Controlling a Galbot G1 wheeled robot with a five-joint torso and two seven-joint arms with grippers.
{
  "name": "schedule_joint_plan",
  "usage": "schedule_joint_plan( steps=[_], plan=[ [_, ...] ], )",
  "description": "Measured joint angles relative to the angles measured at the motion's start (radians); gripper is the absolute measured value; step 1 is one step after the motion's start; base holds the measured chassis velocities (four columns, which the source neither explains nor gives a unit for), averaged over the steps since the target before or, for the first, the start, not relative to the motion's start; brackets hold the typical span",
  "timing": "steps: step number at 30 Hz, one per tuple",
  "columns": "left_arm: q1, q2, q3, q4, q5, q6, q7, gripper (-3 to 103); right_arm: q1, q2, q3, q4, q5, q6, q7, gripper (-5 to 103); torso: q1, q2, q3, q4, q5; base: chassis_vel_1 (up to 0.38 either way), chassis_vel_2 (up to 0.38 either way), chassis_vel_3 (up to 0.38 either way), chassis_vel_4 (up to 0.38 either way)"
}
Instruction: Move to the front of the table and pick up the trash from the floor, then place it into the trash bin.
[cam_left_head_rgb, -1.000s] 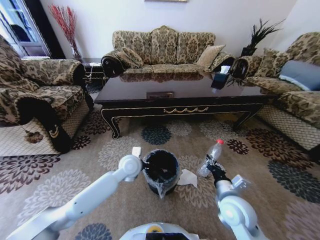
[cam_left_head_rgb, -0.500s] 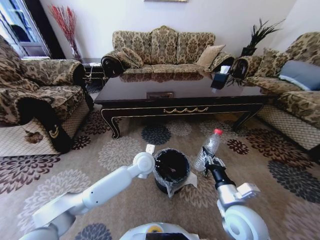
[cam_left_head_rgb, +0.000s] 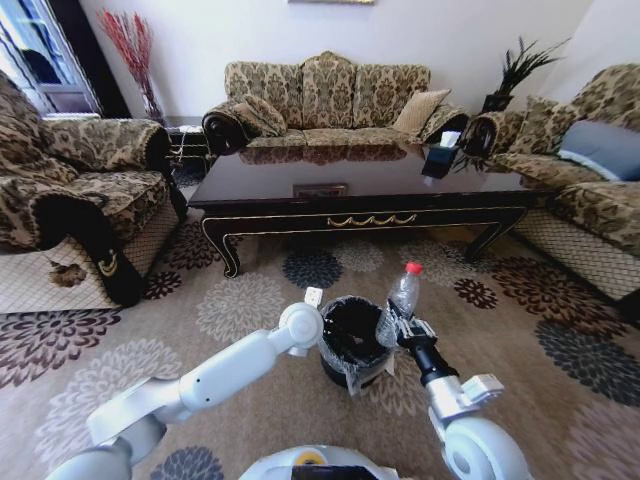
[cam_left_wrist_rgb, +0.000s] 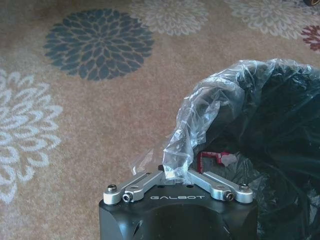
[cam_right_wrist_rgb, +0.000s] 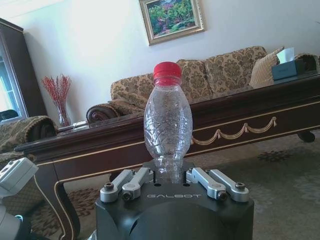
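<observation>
The trash bin (cam_left_head_rgb: 350, 338), small, round and black with a shiny bag liner, stands on the carpet in front of the table (cam_left_head_rgb: 360, 190). My left gripper (cam_left_head_rgb: 314, 305) is at the bin's left rim, shut on a fold of the clear liner (cam_left_wrist_rgb: 182, 145). A small red bit (cam_left_wrist_rgb: 207, 158) lies inside the bin (cam_left_wrist_rgb: 270, 130). My right gripper (cam_left_head_rgb: 406, 332) is shut on the middle of the trash, a clear plastic bottle (cam_left_head_rgb: 398, 303) with a red cap, held upright just above the bin's right rim. In the right wrist view the bottle (cam_right_wrist_rgb: 167, 125) rises from my right gripper (cam_right_wrist_rgb: 170, 176).
Patterned sofas surround the table: one behind it (cam_left_head_rgb: 325, 100), an armchair on the left (cam_left_head_rgb: 70, 200), another on the right (cam_left_head_rgb: 590, 170). A tissue box (cam_left_head_rgb: 440, 155) sits on the tabletop. Flower-print carpet (cam_left_head_rgb: 250, 300) stretches between me and the table.
My left gripper has pulled the bin to the right. My right gripper has lifted the bottle and carried it left, to the bin's rim.
</observation>
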Motion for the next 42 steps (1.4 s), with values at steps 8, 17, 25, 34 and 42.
schedule_joint_plan(
  steps=[8, 17, 25, 34, 42],
  plan=[
    [0.004, -0.012, -0.003, 0.012, 0.0, 0.0, 0.0, 0, 0.0, 0.006, -0.003, -0.008, -0.015, -0.006, -0.022, 36, 0.0, 0.0, 0.0, 0.0, -0.0001, 0.0, 0.0, 0.0, 0.0],
    [0.02, -0.016, -0.004, 0.009, 0.001, 0.0, 0.0, 0, -0.002, 0.013, -0.002, -0.004, -0.015, -0.015, -0.025, 57, 0.0, 0.0, 0.0, 0.0, -0.0001, 0.0, 0.0, 0.0, 0.0],
    [0.027, -0.012, -0.012, 0.005, 0.003, 0.0, 0.0, 0, -0.016, 0.027, -0.005, -0.001, -0.03, -0.016, -0.031, 90, 0.0, 0.0, 0.0, -0.0001, -0.0001, 0.0, 0.0, 0.0, 0.0],
    [0.074, 0.044, -0.057, -0.02, 0.014, 0.005, 0.003, 0, -0.012, 0.027, 0.005, 0.003, -0.024, -0.017, -0.025, 100, 0.0, 0.0, 0.0, 0.0, -0.0002, 0.0, 0.0, 0.0, 0.0],
    [0.154, 0.106, -0.156, -0.055, 0.018, 0.009, 0.008, 0, 0.009, 0.019, 0.017, -0.007, -0.009, -0.018, -0.006, 100, 0.0, 0.0, 0.0, 0.0, -0.0003, 0.0, 0.0, 0.0, 0.0]
  ],
)
